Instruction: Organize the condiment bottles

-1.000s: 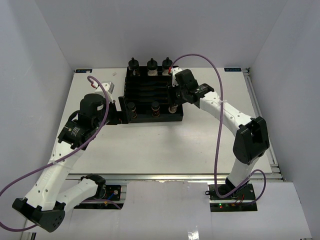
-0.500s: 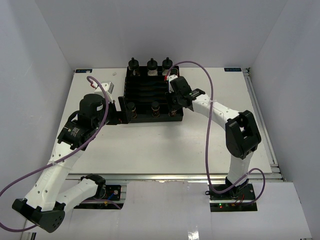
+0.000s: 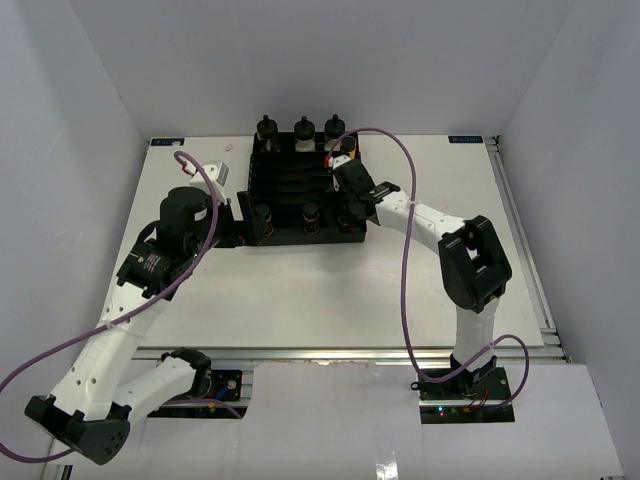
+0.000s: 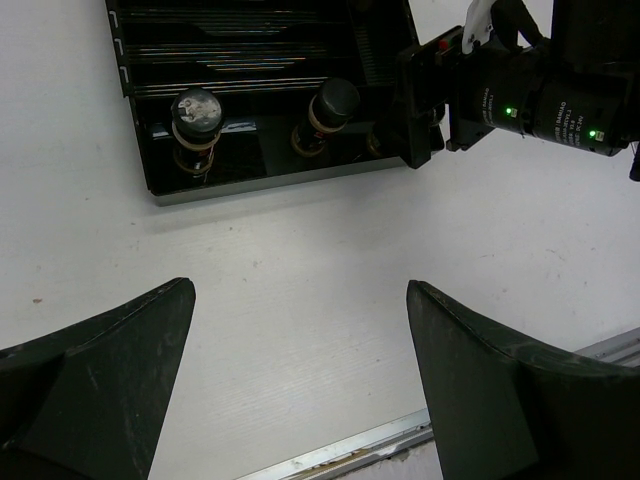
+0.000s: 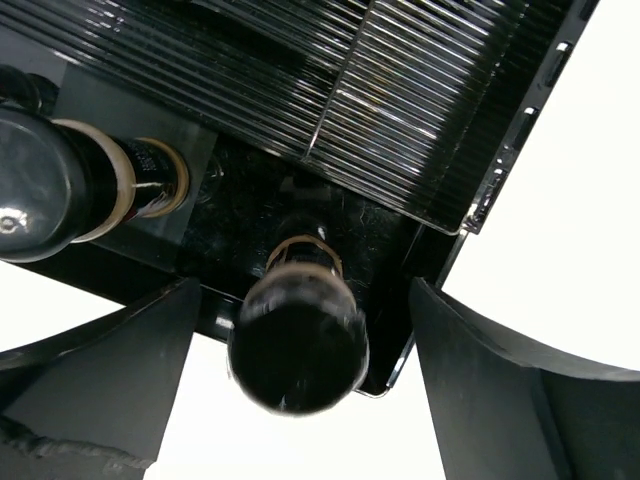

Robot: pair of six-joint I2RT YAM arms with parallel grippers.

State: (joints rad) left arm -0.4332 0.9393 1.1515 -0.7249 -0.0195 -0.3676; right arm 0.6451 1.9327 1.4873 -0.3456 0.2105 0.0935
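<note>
Condiment bottles [image 3: 311,213]: all seven are seen inside the black slotted plastic tray [image 3: 300,240]. Three squat clear bottles with black knobbed caps [image 3: 301,129] are lined along the tray's back edge. Three slim dark spice jars with black lids [image 4: 333,100] are set along its front edge, and another slim jar stands at its back-right corner.

Key relation: the front-right jar [image 5: 298,355] stands upright in the tray's front-right corner, long axis vertical, lid aimed straight at the right wrist camera. The right gripper [image 5: 303,285] is placed directly over it, fingers spread to either side of the lid. A gap is visible on both sides, so nothing is clamped.

The left gripper [image 4: 300,290] hangs just beside the tray's front-left corner, fingers wide apart, nothing held, well apart from that jar. The right arm is therefore the nearer one.

Judged: placement looks finished. The exit is best made straight up along the jar's axis. Any sideways drift could tip this jar or knock the middle one beside it.
</note>
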